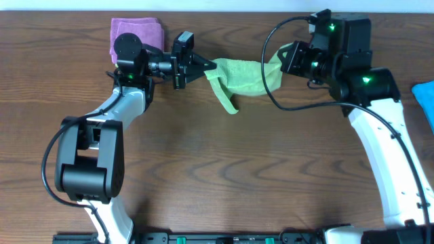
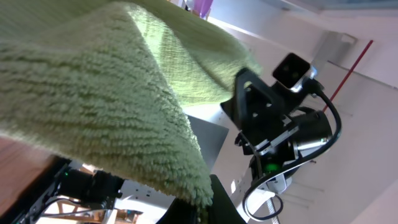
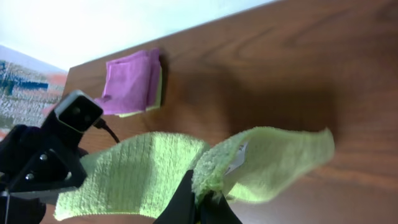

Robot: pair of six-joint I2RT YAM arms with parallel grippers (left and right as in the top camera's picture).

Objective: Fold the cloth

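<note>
The green cloth (image 1: 247, 76) runs left-right, held by left fingers (image 1: 198, 65) and right fingers (image 1: 287, 55).

Green cloth (image 2: 93, 93): rough terry pile, matt. Desk (image 1: 237, 169): dark grained wood, faint sheen. Purple cloth (image 1: 132, 30), 11 o'clock: matt fabric.

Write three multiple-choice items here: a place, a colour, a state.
1. Where lies the folded purple cloth? A) far left of the brown wooden table B) its near edge C) its middle
2. Which colour has the fuzzy terry cloth between the arms? A) blue B) light green C) red
3. How is this cloth? A) flat B) stacked C) held by the left gripper and right gripper
Answers: 1 A, overhead shows it top left; 2 B, every view shows green; 3 C, each gripper pinches one end.
</note>
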